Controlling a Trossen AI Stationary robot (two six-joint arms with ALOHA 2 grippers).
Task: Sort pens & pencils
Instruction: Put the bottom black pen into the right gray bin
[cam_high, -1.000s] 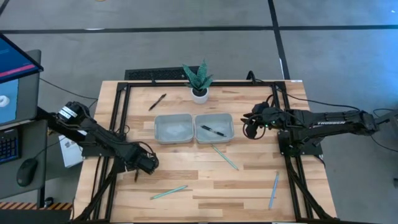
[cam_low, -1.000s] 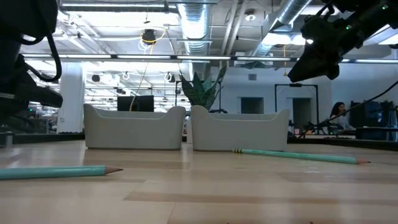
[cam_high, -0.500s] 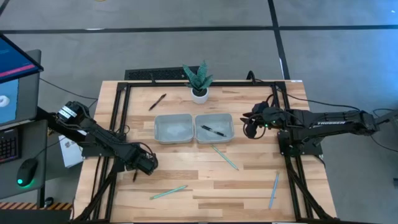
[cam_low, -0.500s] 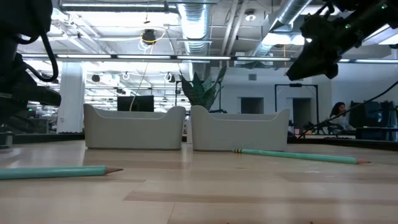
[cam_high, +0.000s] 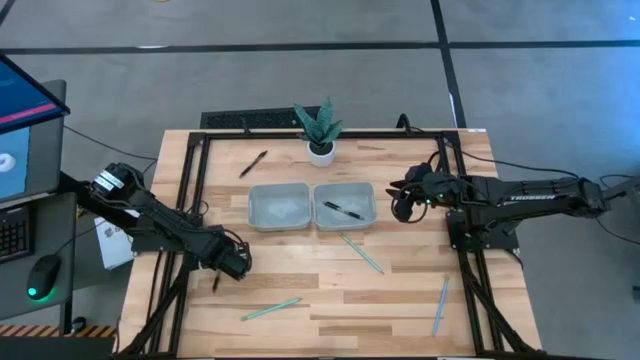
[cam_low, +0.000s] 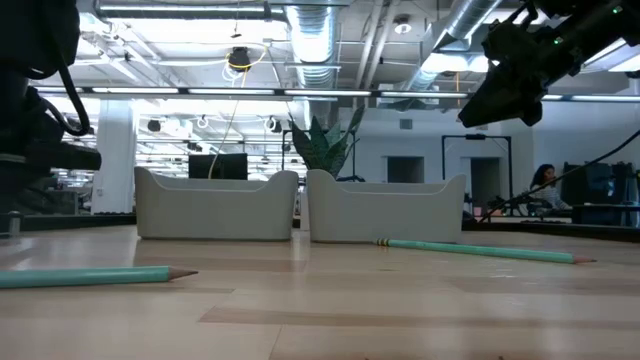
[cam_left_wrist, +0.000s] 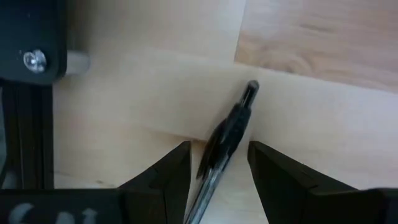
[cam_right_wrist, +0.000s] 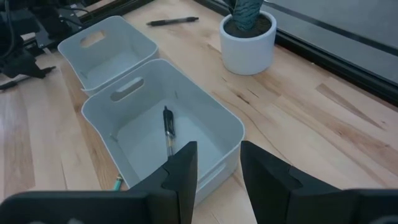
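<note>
A black pen (cam_left_wrist: 227, 134) lies on the wood near the table's left edge. My left gripper (cam_left_wrist: 219, 171) points down over it, open, with one finger on each side of the pen. In the high view this gripper (cam_high: 226, 270) stands over that pen (cam_high: 216, 283). Another pen (cam_high: 342, 210) lies inside the right grey tray (cam_high: 370, 195), and a third pen (cam_high: 253, 163) lies at the far left. Three teal pencils (cam_high: 271, 309) (cam_high: 360, 252) (cam_high: 440, 305) lie flat on the table. My right gripper (cam_high: 400, 205) hangs open beside the right tray, holding nothing.
The left grey tray (cam_high: 256, 206) stands against the right one at mid-table. A potted plant (cam_high: 320, 130) stands behind the trays. Black frame rails (cam_high: 190, 200) run along both sides of the table. A person sits in the room far behind (cam_low: 545, 185).
My left gripper has tipped a little while its fingers moved a little toward the back, over the pen. The pen and everything else have kept still.
</note>
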